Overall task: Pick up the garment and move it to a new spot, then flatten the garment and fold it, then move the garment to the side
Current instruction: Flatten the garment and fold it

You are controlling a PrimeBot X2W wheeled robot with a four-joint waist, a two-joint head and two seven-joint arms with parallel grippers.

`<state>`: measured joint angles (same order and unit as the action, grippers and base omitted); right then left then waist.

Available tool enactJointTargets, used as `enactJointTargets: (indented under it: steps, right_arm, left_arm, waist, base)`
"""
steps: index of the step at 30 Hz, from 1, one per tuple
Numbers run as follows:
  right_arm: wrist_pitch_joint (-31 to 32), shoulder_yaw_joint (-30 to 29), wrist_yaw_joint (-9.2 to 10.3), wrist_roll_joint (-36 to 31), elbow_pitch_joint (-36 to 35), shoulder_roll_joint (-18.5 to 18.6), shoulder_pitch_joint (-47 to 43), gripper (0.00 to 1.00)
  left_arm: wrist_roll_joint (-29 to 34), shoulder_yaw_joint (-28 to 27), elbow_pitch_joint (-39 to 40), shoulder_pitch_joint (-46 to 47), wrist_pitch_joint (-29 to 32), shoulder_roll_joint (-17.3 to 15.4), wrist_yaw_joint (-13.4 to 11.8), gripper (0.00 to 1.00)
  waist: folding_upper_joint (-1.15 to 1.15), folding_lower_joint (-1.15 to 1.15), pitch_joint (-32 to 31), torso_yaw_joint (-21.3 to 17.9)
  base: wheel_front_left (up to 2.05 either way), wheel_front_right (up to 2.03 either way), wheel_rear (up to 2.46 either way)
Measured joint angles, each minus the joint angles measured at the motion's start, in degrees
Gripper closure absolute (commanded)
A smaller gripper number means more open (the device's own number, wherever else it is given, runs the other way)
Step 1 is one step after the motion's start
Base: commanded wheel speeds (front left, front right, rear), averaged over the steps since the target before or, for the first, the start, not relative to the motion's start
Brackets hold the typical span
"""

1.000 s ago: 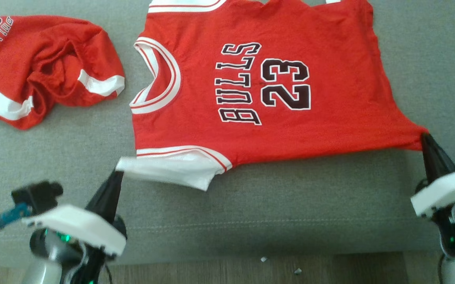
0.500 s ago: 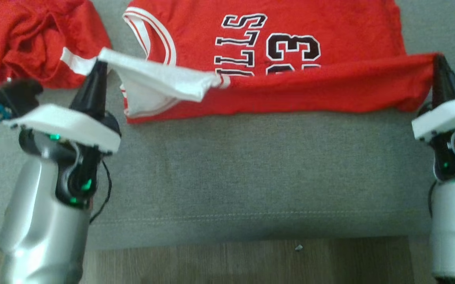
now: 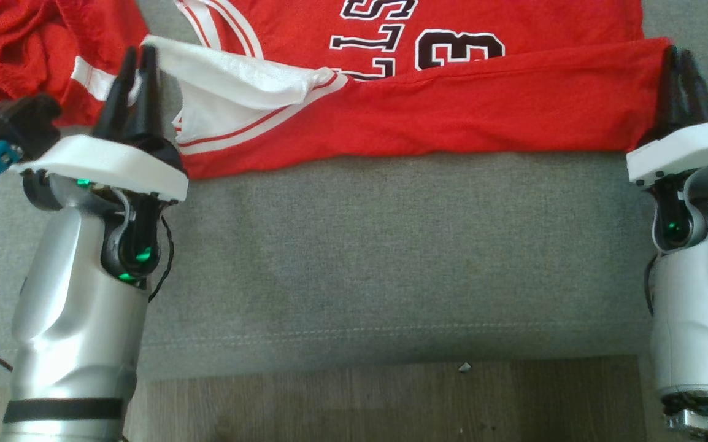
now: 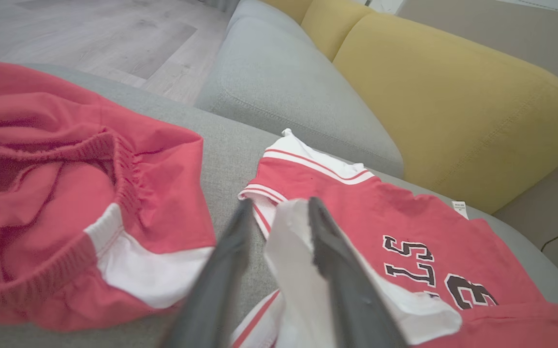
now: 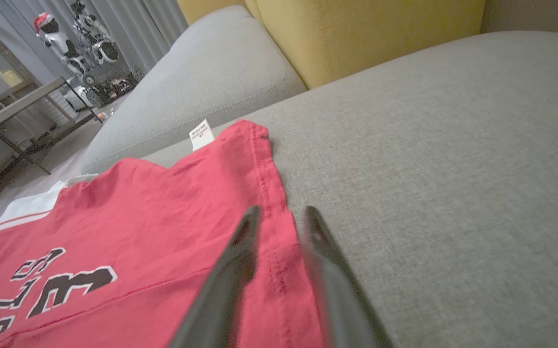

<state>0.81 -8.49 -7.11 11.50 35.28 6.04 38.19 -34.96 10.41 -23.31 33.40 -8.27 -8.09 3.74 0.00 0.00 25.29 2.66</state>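
A red jersey (image 3: pixel 452 116) lies on the grey sofa (image 3: pixel 360 258). Its near side is folded over on top of itself, so a long red strip runs from one tool to the other.

The fold hides part of the black writing with white edges. You can read "LLS" and a big "3" – the rest is under the fold or cut off at the top of the head view. A small white tag (image 5: pixel 201 134) sticks out at the far edge of the jersey, but its print is too tiny to read.

The left tool (image 3: pixel 138 52) sits at the white sleeve end. Its two dark fingers are spread a little, and the white cloth lies loose between them. The right tool (image 3: pixel 680 54) sits at the other end, by the red hem. Its fingers are spread a little too, with the hem lying between them.

Red shorts (image 3: pixel 16 55) with white bands are bunched up on the sofa, just beside the left tool. A yellow cushion (image 4: pixel 453 106) stands at the back – and a wood floor (image 3: pixel 391 399) shows in front of the sofa.
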Motion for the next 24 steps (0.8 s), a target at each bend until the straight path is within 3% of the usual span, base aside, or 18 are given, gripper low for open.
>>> enactJointTargets:
  steps: [7,14,24]
  right_arm:
    - [-5.52,-0.51,0.0,0.25,-2.04,-1.36,-1.52,0.0]
    - [-6.06,0.04,0.0,1.51,-7.45,-2.15,-8.27,0.0]
    - [-4.27,1.41,0.0,1.27,-10.05,-2.4,-9.04,0.0]
  left_arm:
    - [3.25,0.02,2.08,-3.24,-5.28,-0.08,-0.54,0.0]
    - [8.36,4.94,0.82,-13.81,-4.85,-0.79,-2.27,0.0]
    - [9.67,6.25,-4.33,-10.62,-2.72,-1.01,-3.3,0.0]
  waist:
    - [0.0,0.0,-0.79,-0.25]
    - [0.0,0.0,-1.19,-0.22]
    - [0.0,0.0,-1.86,-0.44]
  base:
    - [0.0,0.0,0.0]
    - [0.0,0.0,0.0]
    - [0.0,0.0,0.0]
